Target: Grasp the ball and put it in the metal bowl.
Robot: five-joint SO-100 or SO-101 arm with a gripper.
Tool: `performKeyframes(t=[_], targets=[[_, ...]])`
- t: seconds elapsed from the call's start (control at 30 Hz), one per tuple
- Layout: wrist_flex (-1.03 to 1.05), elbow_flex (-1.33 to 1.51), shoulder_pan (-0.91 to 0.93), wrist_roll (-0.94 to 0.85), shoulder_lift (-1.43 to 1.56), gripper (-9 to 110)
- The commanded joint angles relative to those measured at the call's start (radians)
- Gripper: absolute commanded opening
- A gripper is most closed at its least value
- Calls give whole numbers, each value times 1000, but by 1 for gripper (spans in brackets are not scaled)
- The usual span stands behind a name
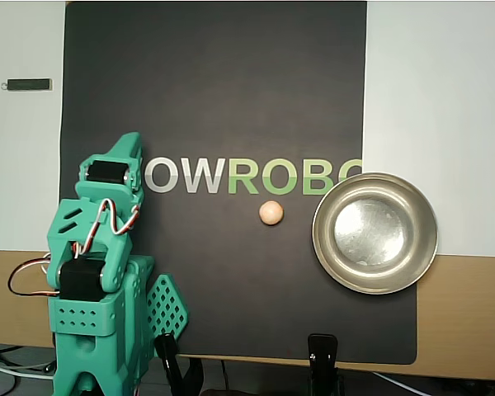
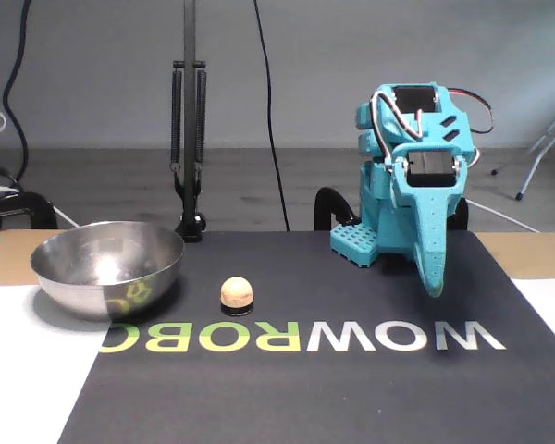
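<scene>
The ball [image 1: 271, 213] is a small pale tan sphere resting on the black mat, just left of the metal bowl [image 1: 371, 231] in the overhead view. In the fixed view the ball [image 2: 236, 292] lies right of the bowl [image 2: 111, 277], a short gap between them. The bowl is shiny, round and empty. My teal gripper [image 1: 129, 145] is folded back over the arm's base at the left of the overhead view, far from the ball. In the fixed view the gripper [image 2: 435, 285] points down just above the mat at the right, its jaws together and empty.
The black mat [image 1: 214, 99] carries WOWROBO lettering. A small dark stick [image 1: 29, 84] lies on the white surface at the far left. Two black clamps [image 1: 322, 355] hold the mat's near edge. A lamp stand [image 2: 190, 139] rises behind the bowl.
</scene>
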Motion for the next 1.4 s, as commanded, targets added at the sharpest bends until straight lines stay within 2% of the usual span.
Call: performKeyframes(t=[0.0,0.5,1.0,1.37], targets=[[3,-58,8,-6,-26,1],[18,-606,35,-6,-686,1],[583,-1307,35,-6,-1154,0],[739,-1532,31,-8,-1460,0]])
